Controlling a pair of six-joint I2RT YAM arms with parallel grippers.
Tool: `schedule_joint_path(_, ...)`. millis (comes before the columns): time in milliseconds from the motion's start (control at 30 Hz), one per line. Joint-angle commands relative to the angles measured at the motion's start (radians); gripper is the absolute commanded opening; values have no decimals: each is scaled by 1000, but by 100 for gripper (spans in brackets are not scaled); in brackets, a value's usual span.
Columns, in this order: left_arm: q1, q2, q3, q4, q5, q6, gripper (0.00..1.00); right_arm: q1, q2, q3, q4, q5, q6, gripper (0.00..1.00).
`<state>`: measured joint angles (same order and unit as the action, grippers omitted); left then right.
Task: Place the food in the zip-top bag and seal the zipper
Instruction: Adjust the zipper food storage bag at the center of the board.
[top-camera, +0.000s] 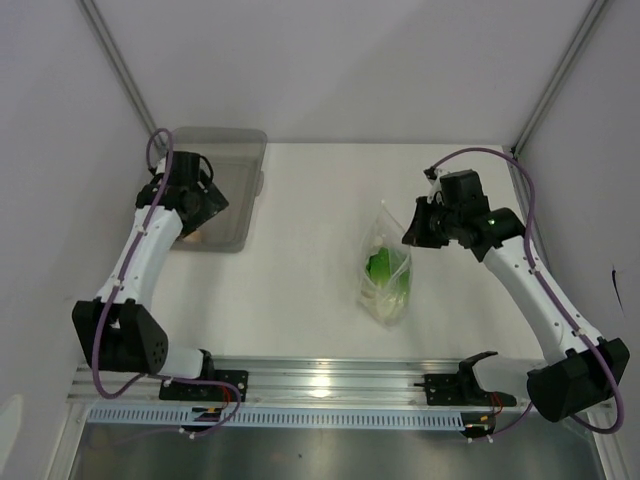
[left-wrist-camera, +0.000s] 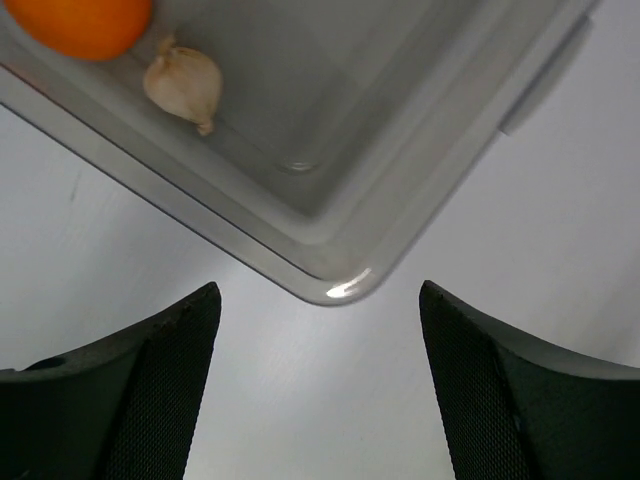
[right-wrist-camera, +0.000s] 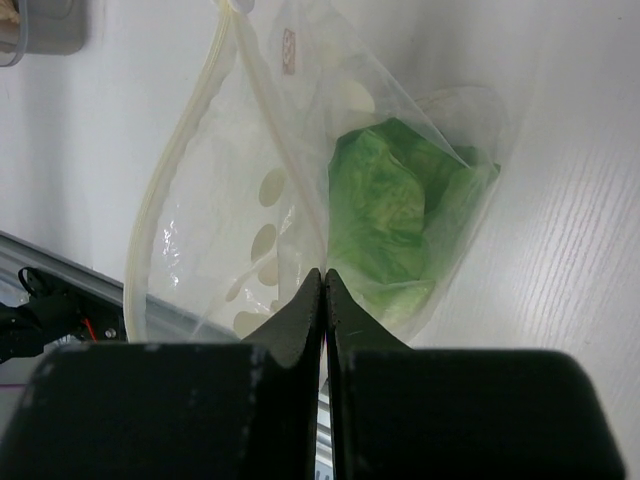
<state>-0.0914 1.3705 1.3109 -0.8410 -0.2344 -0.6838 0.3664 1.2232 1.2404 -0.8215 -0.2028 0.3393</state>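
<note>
The clear zip-top bag is held up over the white table with the green lettuce inside it. My right gripper is shut on one side of the bag's rim and holds the mouth open; the lettuce shows through the plastic. My left gripper hangs open and empty over the near right corner of the grey bin. In the left wrist view the open gripper frames that corner. One orange fruit and the beige lump lie in the bin. The second orange is not visible.
The rigid translucent bin stands at the back left of the table. An aluminium rail with both arm bases runs along the near edge. White walls and slanted frame posts close in the back and sides.
</note>
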Motion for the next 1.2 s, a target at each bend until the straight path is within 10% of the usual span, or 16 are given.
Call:
schedule_joint_path(0,82,54,30,12,-29,-16,82,12,21,25,5,-40,-22,0)
schedule_joint_path(1167,268,493,180,45,1,-95,74,22,-10,48,-10,-33,-33,0)
